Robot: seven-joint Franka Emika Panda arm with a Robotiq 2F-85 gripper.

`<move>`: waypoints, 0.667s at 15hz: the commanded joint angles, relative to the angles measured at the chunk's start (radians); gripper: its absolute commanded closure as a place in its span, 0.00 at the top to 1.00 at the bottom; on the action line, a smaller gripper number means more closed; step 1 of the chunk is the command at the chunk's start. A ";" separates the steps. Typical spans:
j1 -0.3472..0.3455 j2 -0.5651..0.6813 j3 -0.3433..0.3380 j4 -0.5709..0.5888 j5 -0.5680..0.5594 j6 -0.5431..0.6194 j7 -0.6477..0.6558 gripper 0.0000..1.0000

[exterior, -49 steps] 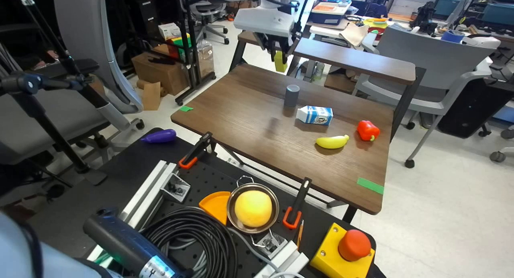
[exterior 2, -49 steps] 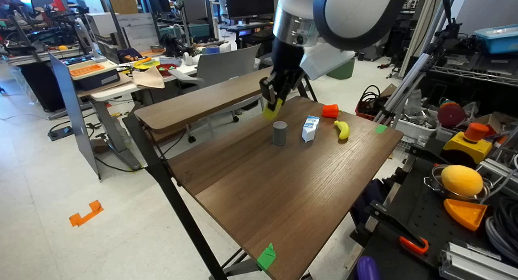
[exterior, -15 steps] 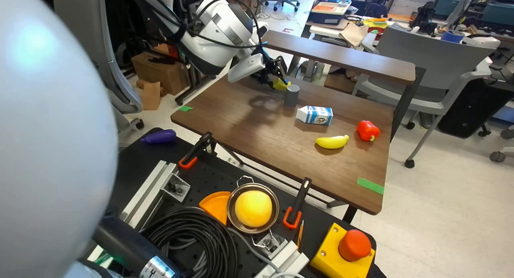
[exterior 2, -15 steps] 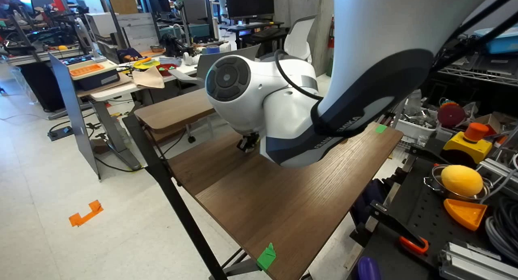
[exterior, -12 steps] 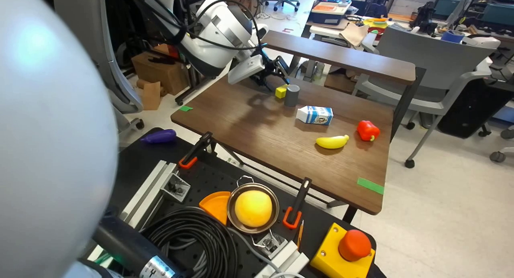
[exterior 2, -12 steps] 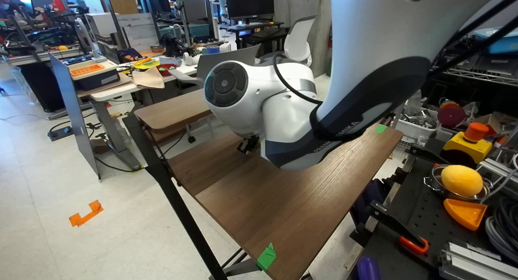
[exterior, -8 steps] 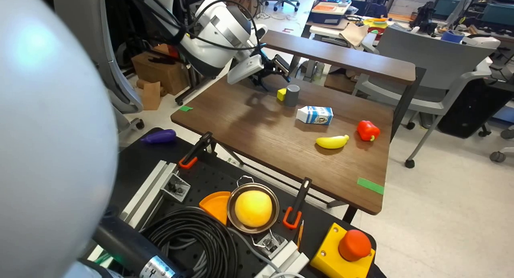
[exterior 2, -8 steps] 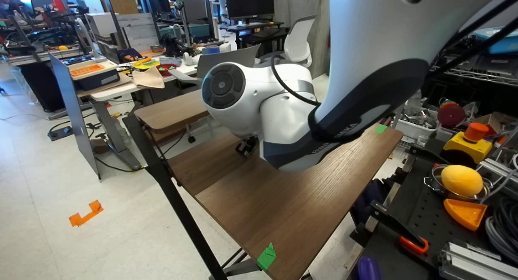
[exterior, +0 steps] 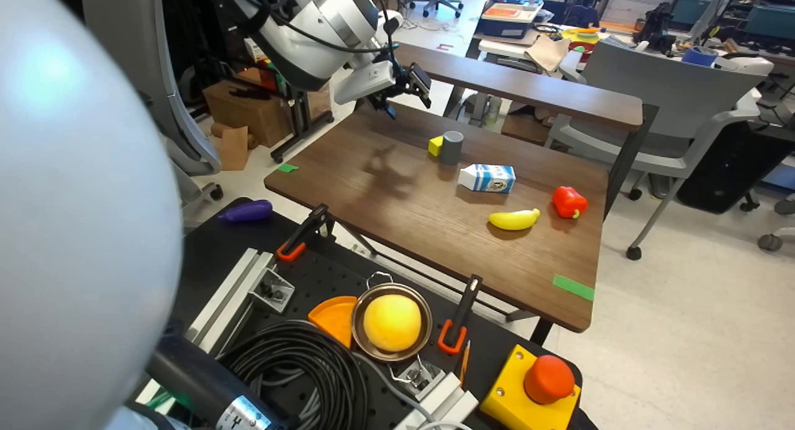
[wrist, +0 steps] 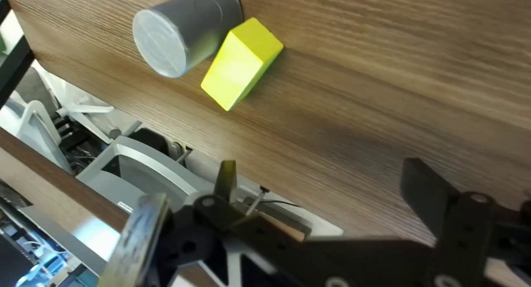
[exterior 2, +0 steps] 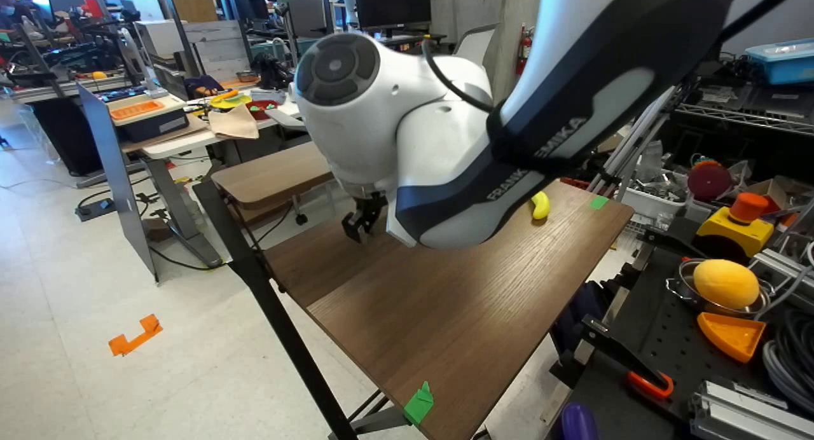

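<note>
Yellow block (wrist: 242,63) on a brown wood-grain counter (exterior: 528,262), right beside an upright grey cylinder (wrist: 199,27); whether the two touch, I cannot be sure. My fingers (wrist: 427,191) hang above the counter, well clear of the block, spread wide and gripping nothing. In an exterior view I also see, past the cylinder, a blue-and-white carton (exterior: 487,178) lying on its side, then a yellow banana (exterior: 514,220) and a red pepper (exterior: 569,202).
</note>
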 commanded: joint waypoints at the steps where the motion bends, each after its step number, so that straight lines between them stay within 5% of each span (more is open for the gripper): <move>1: -0.028 -0.210 0.072 -0.168 -0.005 0.084 -0.094 1.00; 5: -0.169 -0.371 0.253 -0.261 0.069 -0.008 -0.209 1.00; 6: -0.117 -0.281 0.188 -0.188 0.000 0.018 -0.117 1.00; 10: -0.193 -0.358 0.268 -0.242 0.000 -0.004 -0.145 1.00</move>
